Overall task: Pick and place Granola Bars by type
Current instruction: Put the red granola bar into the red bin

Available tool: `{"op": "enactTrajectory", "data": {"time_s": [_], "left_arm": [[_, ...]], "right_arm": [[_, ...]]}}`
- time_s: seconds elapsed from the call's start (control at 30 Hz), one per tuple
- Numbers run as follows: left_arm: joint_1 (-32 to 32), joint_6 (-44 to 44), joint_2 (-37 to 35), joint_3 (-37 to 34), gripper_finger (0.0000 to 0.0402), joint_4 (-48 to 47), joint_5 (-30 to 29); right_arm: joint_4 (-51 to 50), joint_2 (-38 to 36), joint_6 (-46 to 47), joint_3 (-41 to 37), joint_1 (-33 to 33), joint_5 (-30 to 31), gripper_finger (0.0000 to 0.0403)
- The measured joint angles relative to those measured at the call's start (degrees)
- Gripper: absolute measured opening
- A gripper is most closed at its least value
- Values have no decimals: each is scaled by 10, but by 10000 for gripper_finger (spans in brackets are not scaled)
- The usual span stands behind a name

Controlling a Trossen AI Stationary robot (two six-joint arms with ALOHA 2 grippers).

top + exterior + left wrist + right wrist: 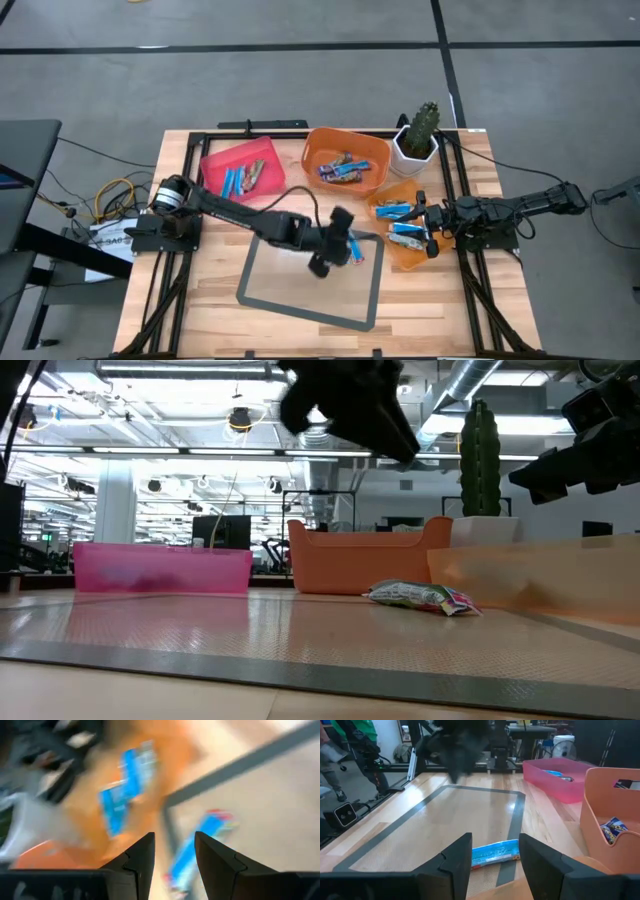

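Note:
One blue-wrapped granola bar (pixel 357 250) lies flat on the far border of the grey-edged mat (pixel 262 303); the low view shows it resting there (pixel 420 597). My left gripper (pixel 340 245) hovers above it, open and holding nothing; in the blurred left wrist view the bar (pixel 192 855) shows past the open fingers (pixel 174 837). More blue bars (pixel 405 228) lie in the pale orange bin (pixel 392 192). My right gripper (pixel 495 840) waits open at the table's right side, beside that bin, pointing at the bar (pixel 495 854).
A pink bin (pixel 215 162) with a few bars stands at the far left and an orange bin (pixel 318 142) with several bars at the far middle. A cactus in a white pot (pixel 418 135) stands at the far right. People show in the room beyond the table (pixel 350 750).

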Motion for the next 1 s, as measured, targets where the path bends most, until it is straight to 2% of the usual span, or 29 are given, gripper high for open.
{"op": "enactTrajectory", "data": {"time_s": [0.17,0.47,0.6,0.83,1.0], "left_arm": [[-30,41,0,-8,132,-47,57],[-53,71,22,-40,139,-43,36],[-49,105,38,-39,165,-50,24],[-29,208,74,-35,229,-8,-44],[-10,263,86,-34,252,16,-45]], "right_arm": [[0,0,0,0,0,0,154],[1,0,0,0,0,0,154],[2,0,0,0,0,0,154],[-3,0,0,0,0,0,154],[-3,0,0,0,0,0,154]]}}
